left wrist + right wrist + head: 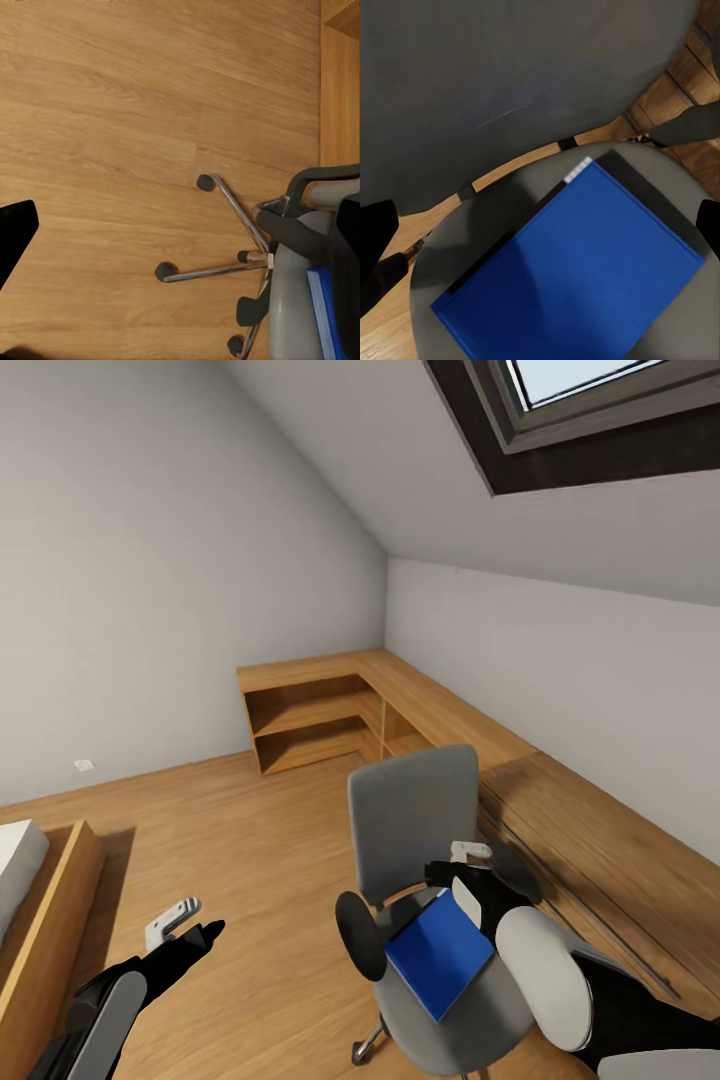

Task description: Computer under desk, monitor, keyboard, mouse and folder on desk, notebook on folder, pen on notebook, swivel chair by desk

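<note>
1. Folder (441, 953) — bright blue, flat — lies on the seat of the swivel chair (413, 822), so the step of moving it to the desk is, by my reading, not yet done.
2. No monitor, keyboard or mouse appears here; the chair stands beside a wooden desk (400, 705) along the wall, so most of the task looks left to do.
3. The right gripper (470, 862) hangs just above the far edge of the folder, near the chair back. In the right wrist view the folder (574, 270) lies between the two dark fingertips (376, 225), which stand spread wide, touching nothing.
4. The left gripper (190, 925) hovers over bare floor (250, 840), well apart from the chair — its jaws seem parted, holding nothing.
</note>
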You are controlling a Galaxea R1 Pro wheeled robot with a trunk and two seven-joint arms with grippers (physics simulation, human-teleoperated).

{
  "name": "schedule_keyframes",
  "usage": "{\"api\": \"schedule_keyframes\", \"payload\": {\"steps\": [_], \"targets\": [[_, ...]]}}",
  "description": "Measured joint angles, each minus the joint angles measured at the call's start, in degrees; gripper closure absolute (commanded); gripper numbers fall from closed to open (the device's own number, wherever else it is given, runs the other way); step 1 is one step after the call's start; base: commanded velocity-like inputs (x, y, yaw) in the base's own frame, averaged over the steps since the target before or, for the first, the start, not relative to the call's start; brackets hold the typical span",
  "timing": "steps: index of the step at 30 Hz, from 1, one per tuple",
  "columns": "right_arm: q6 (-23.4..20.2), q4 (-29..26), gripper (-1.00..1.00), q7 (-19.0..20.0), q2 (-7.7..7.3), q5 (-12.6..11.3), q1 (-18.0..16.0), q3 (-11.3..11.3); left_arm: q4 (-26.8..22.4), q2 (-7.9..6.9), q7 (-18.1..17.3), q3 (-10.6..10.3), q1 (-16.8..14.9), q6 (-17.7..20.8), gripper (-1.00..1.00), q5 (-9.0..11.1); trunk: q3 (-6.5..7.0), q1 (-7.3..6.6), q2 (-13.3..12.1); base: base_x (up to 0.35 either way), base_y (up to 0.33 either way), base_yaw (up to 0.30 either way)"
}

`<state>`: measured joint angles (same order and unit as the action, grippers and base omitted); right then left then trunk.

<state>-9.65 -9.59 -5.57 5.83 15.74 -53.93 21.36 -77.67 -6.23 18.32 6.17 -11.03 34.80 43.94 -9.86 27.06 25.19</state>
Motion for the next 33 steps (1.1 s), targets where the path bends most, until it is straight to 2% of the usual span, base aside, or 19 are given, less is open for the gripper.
{"api": "schedule_keyframes", "payload": {"steps": [22, 33], "targets": [[0.0, -0.05, -1.0, -0.06, -0.08, 0.01, 0.0, 0.0, -0.86, 0.09, -0.01, -0.02, 0.0, 0.09, -1.0, 0.08, -3.92, 4.84, 8.85, 0.0, 0.0, 0.0], [2.41, 0.18, -1.0, -0.7, -0.25, 0.08, -0.01, 0.03, -1.04, 0.09, -0.09, -0.02, 0.0, 0.17, -1.0, 0.1, -5.9, 7.26, 13.28, 0.0, 0.0, 0.0]]}}
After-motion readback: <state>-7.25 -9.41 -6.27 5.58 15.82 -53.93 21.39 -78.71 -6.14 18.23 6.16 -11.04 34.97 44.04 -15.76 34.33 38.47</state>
